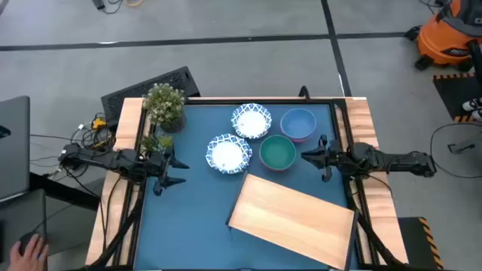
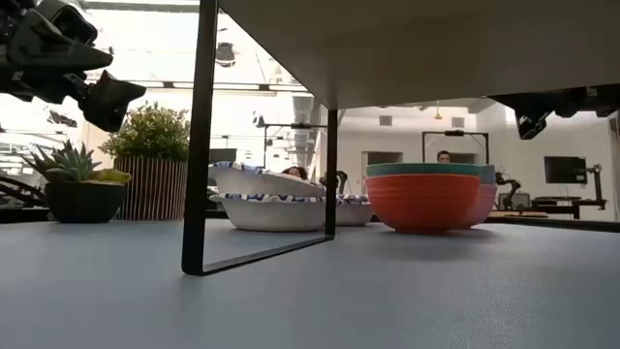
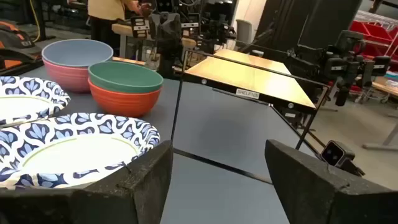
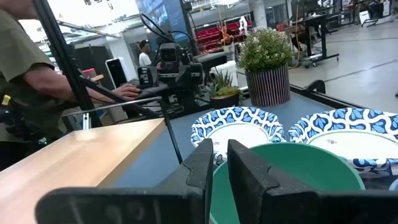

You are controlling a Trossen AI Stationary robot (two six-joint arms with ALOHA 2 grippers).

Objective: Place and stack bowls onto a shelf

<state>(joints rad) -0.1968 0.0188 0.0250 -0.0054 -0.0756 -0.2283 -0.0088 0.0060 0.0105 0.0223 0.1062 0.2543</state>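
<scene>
Three white bowls with blue patterned rims (image 1: 251, 120) (image 1: 229, 153) rest on the blue tabletop. A teal bowl (image 1: 278, 151) sits nested in a red one (image 2: 423, 202), and a blue bowl (image 1: 298, 124) sits nested in a pink one (image 3: 65, 73). The pale wooden shelf (image 1: 292, 218) stands on thin black legs at the near right. My left gripper (image 1: 164, 172) is open and empty, left of the nearer patterned bowl (image 3: 74, 149). My right gripper (image 1: 306, 156) is shut and empty, just right of the teal bowl (image 4: 292, 168).
A tall potted plant (image 1: 164, 105) and a small succulent (image 1: 154, 141) stand at the table's far left. A black leg of the shelf (image 2: 199, 145) stands close to the low camera. A person's hand (image 1: 30, 248) shows off the table's near left.
</scene>
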